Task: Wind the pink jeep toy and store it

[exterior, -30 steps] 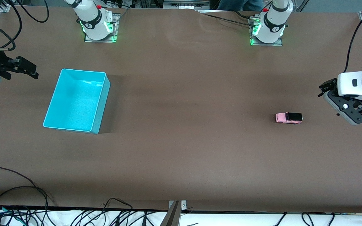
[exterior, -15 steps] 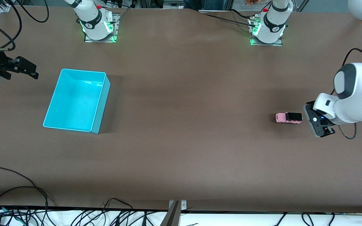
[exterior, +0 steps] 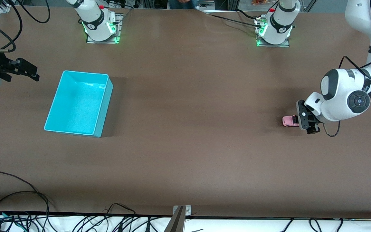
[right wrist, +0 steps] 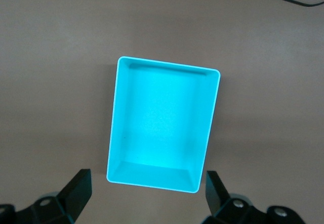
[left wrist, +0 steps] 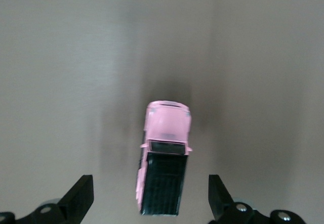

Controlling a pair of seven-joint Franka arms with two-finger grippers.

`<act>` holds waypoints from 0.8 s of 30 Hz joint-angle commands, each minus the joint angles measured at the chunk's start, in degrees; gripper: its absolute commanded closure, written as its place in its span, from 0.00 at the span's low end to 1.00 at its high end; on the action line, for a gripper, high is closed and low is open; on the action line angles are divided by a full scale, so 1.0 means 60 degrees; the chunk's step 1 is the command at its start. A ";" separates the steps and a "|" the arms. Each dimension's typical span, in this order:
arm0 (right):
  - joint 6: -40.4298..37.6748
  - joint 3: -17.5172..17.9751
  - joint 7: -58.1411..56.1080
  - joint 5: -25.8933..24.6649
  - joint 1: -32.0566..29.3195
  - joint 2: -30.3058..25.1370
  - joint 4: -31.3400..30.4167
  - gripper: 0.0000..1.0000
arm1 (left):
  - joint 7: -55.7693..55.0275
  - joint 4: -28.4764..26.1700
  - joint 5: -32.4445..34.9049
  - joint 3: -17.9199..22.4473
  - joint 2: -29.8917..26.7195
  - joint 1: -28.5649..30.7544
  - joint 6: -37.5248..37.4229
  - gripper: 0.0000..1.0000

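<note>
where matte brown table (exterior: 185, 145) lies, boxy pink jeep toy (left wrist: 163, 155), glossy rectangular cyan bin (right wrist: 161, 173)

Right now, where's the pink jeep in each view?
Front view: pink jeep toy on the table toward the left arm's end, partly under the left claw.
Left wrist view: jeep centred between the open fingers.
Right wrist view: not in it.
Shared landmark: the left claw's fingers flanking the jeep.
</note>
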 commanded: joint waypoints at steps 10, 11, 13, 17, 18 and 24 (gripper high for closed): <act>-0.0171 -0.0019 -0.0015 0.0189 -0.0027 -0.0032 0.0134 0.00 | 0.1205 -0.1142 0.0308 -0.0106 0.0192 0.0576 0.2018 0.00; -0.0171 -0.0019 -0.0015 0.0189 -0.0027 -0.0032 0.0134 0.00 | 0.1249 -0.1157 0.0308 -0.0106 0.0236 0.0649 0.2121 0.00; -0.0171 -0.0019 -0.0015 0.0189 -0.0027 -0.0032 0.0134 0.00 | 0.1308 -0.1142 0.0308 -0.0106 0.0324 0.0694 0.2224 0.00; -0.0185 -0.0019 -0.0015 0.0189 -0.0027 -0.0032 0.0134 0.00 | 0.1308 -0.1142 0.0308 -0.0106 0.0587 0.0679 0.2589 0.00; -0.0185 -0.0019 -0.0015 0.0189 -0.0027 -0.0032 0.0134 0.00 | 0.1308 -0.1142 0.0308 -0.0106 0.0631 0.0679 0.2663 0.00; -0.0185 -0.0019 -0.0015 0.0189 -0.0027 -0.0032 0.0134 0.00 | 0.1410 -0.1171 0.0308 -0.0106 0.0734 0.0708 0.2708 0.00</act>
